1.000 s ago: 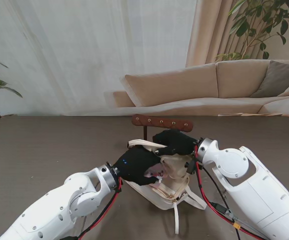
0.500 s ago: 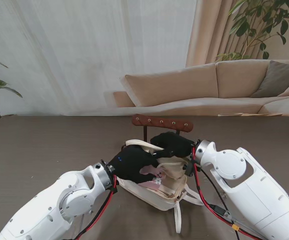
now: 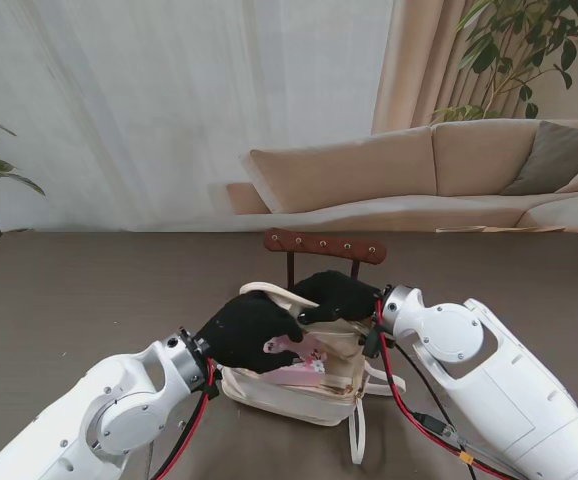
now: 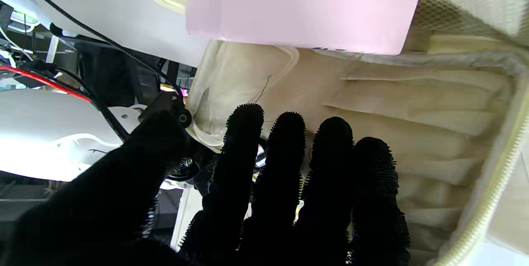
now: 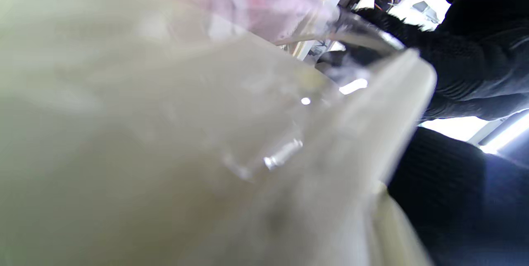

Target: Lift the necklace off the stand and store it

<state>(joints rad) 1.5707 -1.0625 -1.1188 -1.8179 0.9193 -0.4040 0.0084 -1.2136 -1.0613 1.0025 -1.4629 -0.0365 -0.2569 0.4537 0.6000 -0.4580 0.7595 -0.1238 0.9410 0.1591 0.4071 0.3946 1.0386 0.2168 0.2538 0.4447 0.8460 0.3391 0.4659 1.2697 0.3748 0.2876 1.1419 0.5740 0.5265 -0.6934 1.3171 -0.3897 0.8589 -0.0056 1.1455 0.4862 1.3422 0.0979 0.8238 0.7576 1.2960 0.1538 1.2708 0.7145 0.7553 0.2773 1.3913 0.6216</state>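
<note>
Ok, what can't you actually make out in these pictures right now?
- Necklace: not found in any view; both hands cover the cream bag's opening.
- Left hand: stand view can't show whether it grips the bag; in its wrist view the fingers lie extended inside.
- Right hand: its wrist view is blurred by fabric pressed close.
- Wooden stand: post partly hidden behind the right hand.

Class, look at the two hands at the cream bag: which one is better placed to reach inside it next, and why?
Probably the left hand: its wrist view shows straight fingers pointing into the bag toward the pink card. The right hand sits at the bag's far rim, seemingly holding it open.
</note>
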